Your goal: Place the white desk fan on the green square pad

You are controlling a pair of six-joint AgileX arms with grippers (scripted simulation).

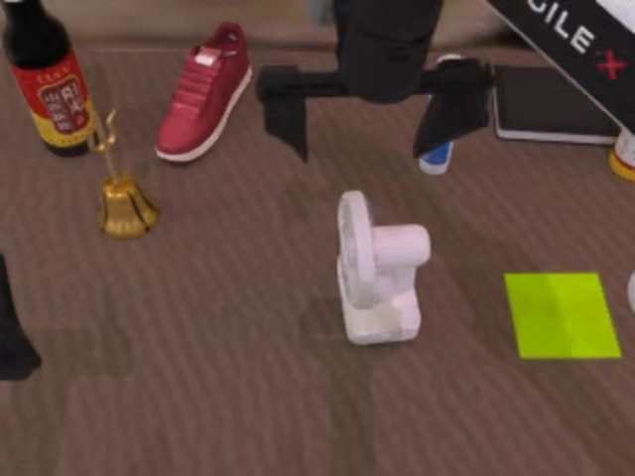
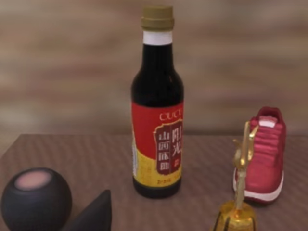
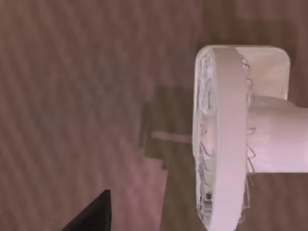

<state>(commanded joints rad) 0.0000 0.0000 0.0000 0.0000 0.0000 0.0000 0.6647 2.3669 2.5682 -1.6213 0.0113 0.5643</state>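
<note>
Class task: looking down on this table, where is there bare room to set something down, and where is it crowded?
Free: the near strip in front of the white desk fan and green square pad, and the stretch between the gold bell and the fan. Crowded: the far edge, with the sauce bottle, red shoe, open right gripper and black notebook.

The white desk fan [image 1: 377,273], mid-frame in the top view, looks like smooth matt plastic, with thin wire-like grille ribs showing in the right wrist view. At right, the green square pad [image 1: 562,314] is flat and matt. The table [image 1: 218,377] has a finely ribbed, woven-looking brown surface. At upper left, the bottle [image 1: 47,79] is glossy dark glass with a paper-like label, the bell [image 1: 124,203] shiny golden metal, the red shoe [image 1: 205,91] smooth with a white sole.
</note>
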